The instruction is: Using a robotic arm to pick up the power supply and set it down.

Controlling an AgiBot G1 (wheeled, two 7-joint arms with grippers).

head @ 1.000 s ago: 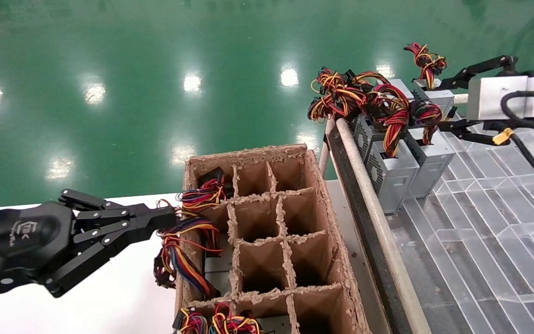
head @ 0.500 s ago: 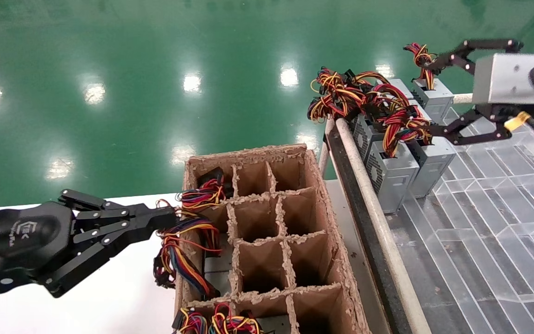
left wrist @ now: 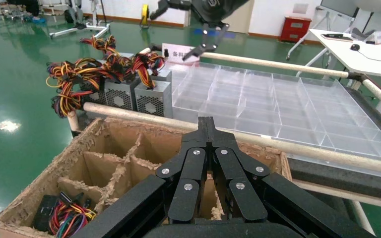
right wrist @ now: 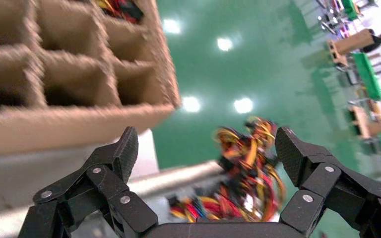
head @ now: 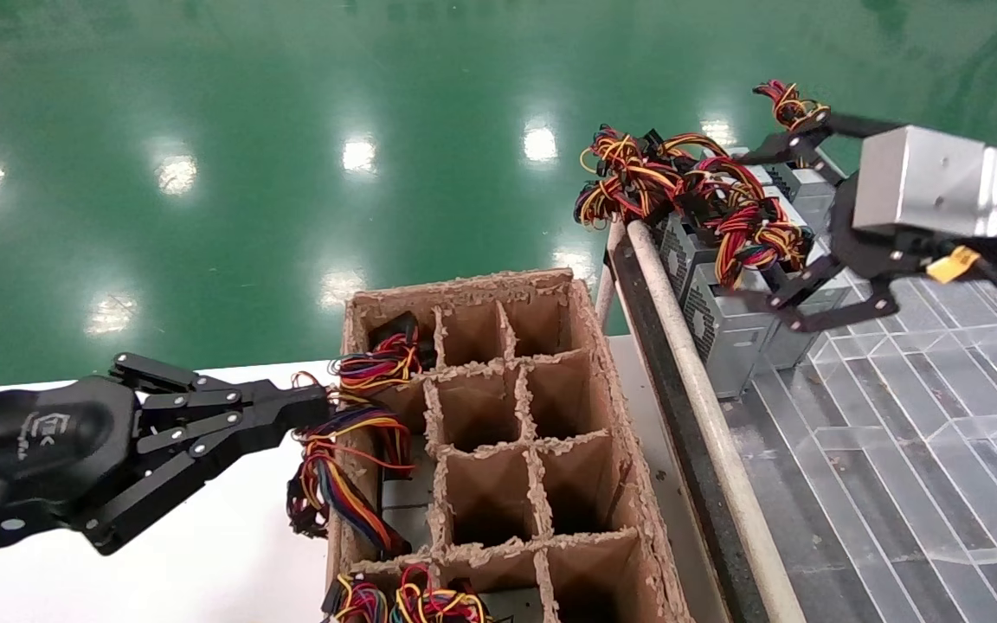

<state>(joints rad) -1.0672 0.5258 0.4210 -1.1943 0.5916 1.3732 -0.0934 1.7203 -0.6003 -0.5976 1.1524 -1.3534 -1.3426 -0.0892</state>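
Right gripper (head: 754, 229) spread wide, hanging over power supply (head: 728, 324) standing by the rail (head: 689, 363) on the clear tray (head: 914, 433). Probably heavy, hard, smooth metal; floppy wires (head: 745, 234). Best grabbed by the box sides. Left gripper (head: 312, 407) pinched shut beside cardboard box (head: 594, 346).

White logo on left gripper (head: 312, 407), lettering unreadable

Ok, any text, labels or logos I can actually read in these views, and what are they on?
White logo on the left gripper housing: too blurred to read.
White sign with red print behind the power supplies in the left wrist view: too small to read.
Yellow tag by the right gripper: no print visible.
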